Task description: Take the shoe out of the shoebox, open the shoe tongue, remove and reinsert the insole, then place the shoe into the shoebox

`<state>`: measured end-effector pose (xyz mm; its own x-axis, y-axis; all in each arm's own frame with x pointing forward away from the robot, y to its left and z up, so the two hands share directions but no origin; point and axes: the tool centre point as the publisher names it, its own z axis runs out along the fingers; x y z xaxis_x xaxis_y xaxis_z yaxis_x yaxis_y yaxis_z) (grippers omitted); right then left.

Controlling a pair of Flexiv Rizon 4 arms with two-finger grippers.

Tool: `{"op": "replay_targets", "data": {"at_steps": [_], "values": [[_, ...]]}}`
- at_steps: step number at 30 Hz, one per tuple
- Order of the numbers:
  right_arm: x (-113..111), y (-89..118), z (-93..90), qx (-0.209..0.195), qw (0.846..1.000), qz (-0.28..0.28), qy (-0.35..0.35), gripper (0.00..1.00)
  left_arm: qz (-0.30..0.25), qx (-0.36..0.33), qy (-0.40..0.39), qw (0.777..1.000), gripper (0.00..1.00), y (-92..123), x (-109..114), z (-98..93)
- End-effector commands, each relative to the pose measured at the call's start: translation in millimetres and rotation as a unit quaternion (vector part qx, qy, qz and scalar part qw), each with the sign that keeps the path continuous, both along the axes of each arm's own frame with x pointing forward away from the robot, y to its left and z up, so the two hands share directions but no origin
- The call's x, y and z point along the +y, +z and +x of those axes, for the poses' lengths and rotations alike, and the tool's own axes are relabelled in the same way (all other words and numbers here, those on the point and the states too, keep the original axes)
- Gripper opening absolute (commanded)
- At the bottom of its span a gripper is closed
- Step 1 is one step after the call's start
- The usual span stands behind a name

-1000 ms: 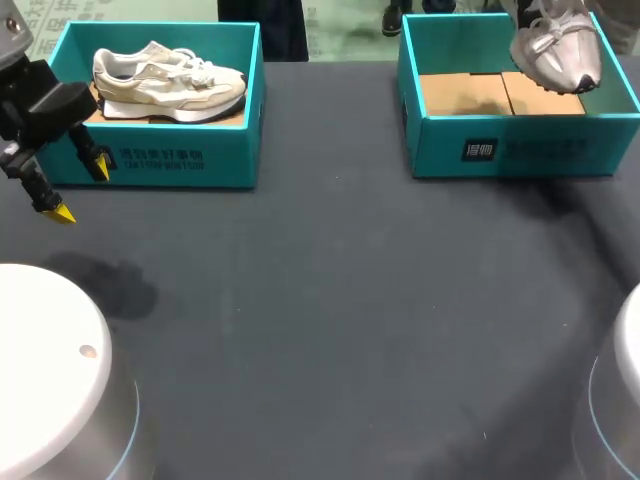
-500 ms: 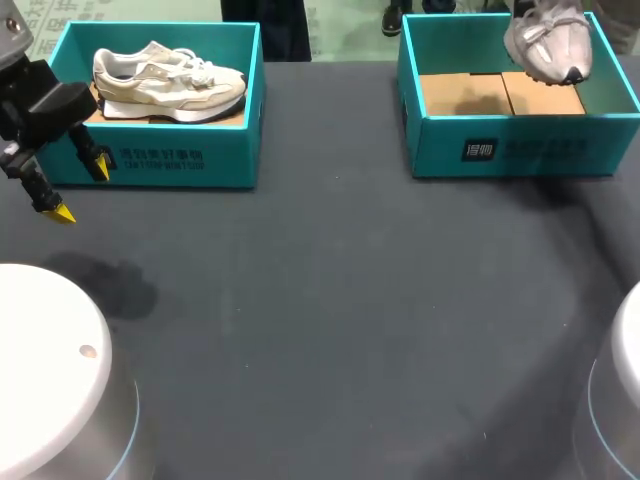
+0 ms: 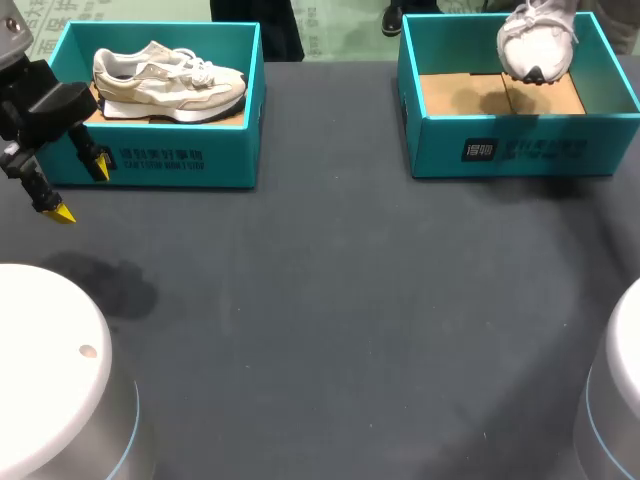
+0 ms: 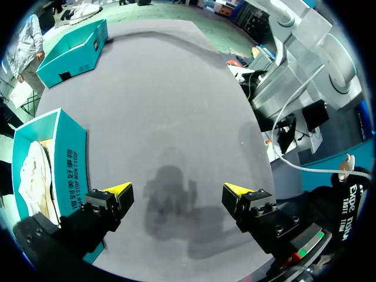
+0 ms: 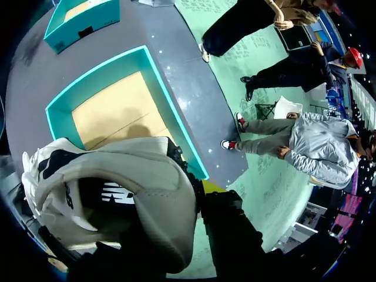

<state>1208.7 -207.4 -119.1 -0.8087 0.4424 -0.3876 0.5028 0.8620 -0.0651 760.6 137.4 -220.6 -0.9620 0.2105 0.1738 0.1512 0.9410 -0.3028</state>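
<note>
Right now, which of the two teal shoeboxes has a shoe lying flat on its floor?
The left shoebox: a beige shoe lies on its floor. The right shoebox shows a bare floor, its white shoe held up above it.

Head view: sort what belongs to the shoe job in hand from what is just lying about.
In the job:
- white sneaker, held over its box
- right shoebox, open, cardboard floor bare
- right claw, gripping the sneaker

Lying about for now:
- left shoebox
- beige sneaker lying inside it
- left claw, open, by that box's corner
</note>
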Motion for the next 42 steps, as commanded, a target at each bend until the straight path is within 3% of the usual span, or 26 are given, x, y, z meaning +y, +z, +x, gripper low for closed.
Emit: {"op": "replay_targets", "data": {"at_steps": [1, 3, 15, 18, 26, 32, 42], "values": [[-14, -2, -26.6, -0.041, 0.971, 0.046, -0.229, 0.00, 0.001, -0.001, 0.000, 1.000, 1.00, 0, 0, -0.7], [-18, -4, -35.5, -0.043, 0.961, 0.049, -0.270, 0.00, 0.001, -0.001, 0.000, 1.000, 1.00, 0, 0, -0.7], [-18, -4, -35.5, -0.043, 0.961, 0.049, -0.270, 0.00, 0.001, -0.001, 0.000, 1.000, 1.00, 0, 0, -0.7], [-25, -9, -39.1, -0.060, 0.937, 0.068, -0.337, 0.00, 0.001, -0.001, 0.000, 1.000, 1.00, 0, 0, -0.7], [-46, -27, -70.8, -0.105, 0.876, 0.091, -0.462, 0.00, 0.001, -0.001, 0.000, 1.000, 1.00, 0, 0, -0.7], [-44, -36, -91.8, -0.139, 0.835, 0.084, -0.526, 0.00, 0.001, -0.001, 0.000, 1.000, 1.00, 0, 0, -0.7], [-44, -36, -91.8, -0.139, 0.835, 0.084, -0.526, 0.00, 0.001, -0.001, 0.000, 1.000, 1.00, 0, 0, -0.7]]}}
